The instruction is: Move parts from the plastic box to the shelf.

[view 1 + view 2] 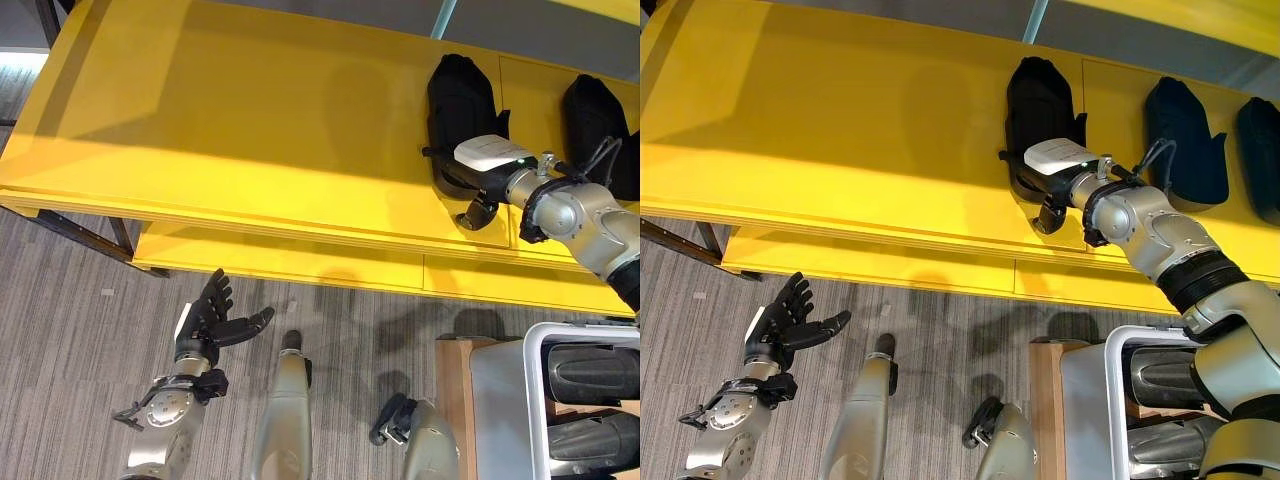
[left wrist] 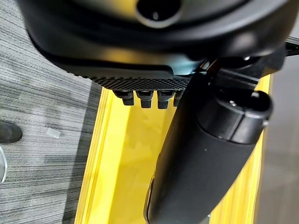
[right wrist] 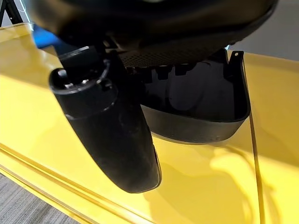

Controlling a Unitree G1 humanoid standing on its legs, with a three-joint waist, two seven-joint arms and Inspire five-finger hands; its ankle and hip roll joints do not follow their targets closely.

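My right hand (image 1: 1058, 190) is up on the yellow shelf (image 1: 250, 150), over the black part (image 1: 1038, 105) lying there. Fingers sit on the part's near end; they're spread open, not gripping, prob just setting it flat so it won't slide off the edge. Another part (image 1: 1185, 140) lies further right on the shelf. Left hand (image 1: 215, 320) hangs low over the floor, fingers spread, holding nothing. Plastic box (image 1: 530, 345) at lower right has two more dark parts (image 1: 590, 375) stacked inside, so plenty left to shift.
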